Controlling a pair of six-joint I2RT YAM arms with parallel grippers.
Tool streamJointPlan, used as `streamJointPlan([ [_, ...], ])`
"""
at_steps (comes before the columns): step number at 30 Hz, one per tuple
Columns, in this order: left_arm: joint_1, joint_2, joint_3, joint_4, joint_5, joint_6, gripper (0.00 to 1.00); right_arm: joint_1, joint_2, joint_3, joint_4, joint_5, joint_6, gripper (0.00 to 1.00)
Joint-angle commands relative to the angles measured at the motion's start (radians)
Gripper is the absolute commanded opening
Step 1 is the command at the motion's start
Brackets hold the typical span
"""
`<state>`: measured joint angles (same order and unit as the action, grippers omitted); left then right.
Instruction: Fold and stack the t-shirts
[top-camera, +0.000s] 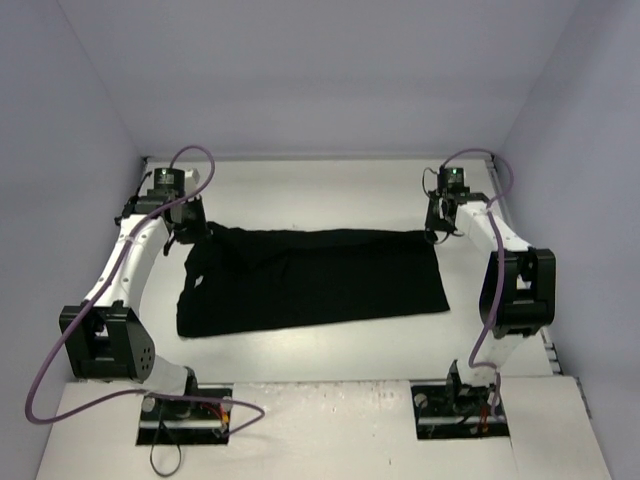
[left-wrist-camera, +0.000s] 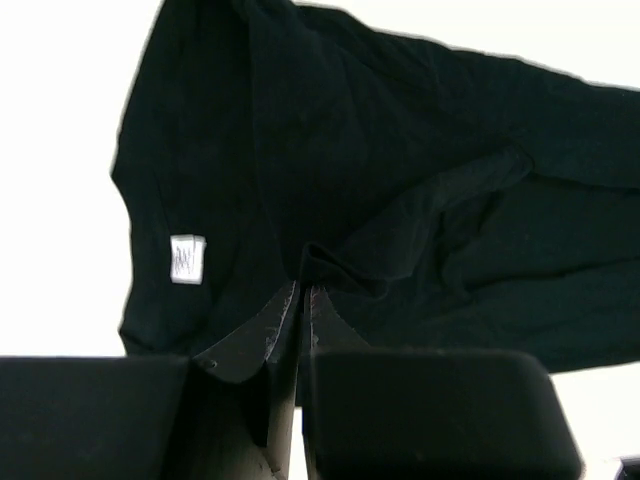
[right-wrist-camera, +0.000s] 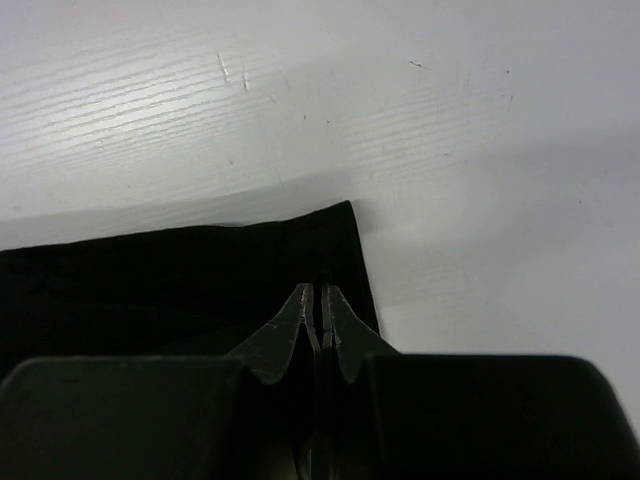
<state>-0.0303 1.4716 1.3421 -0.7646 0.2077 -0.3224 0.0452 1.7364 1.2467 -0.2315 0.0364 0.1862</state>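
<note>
Finds black t-shirt (top-camera: 310, 280) spread flat mid-counter (top-camera: 320, 350). Finds left pincer (left-wrist-camera: 303, 290) and right pincer (right-wrist-camera: 321, 292) each clamped tight on a far corner of it, evidently to carry that edge over for folding.

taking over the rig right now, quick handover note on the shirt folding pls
left end effector: shut, pinching a bunched fold at the far left corner of the t-shirt.
right end effector: shut at the far right corner, apparently pinching the edge.
t-shirt: black, spread mostly flat on the table, left side rumpled.
done: both far corners taken.
left: make the folds, then stack.
</note>
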Motion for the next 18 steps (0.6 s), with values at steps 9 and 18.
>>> streamJointPlan([
  [9, 0.003, -0.152, -0.161, 0.016, 0.007, -0.064, 0.00, -0.008, -0.008, 0.027, 0.023, 0.062, 0.027, 0.03],
  [18, -0.007, -0.189, -0.257, 0.014, 0.003, -0.072, 0.00, -0.007, 0.008, -0.024, 0.023, 0.081, 0.065, 0.04],
])
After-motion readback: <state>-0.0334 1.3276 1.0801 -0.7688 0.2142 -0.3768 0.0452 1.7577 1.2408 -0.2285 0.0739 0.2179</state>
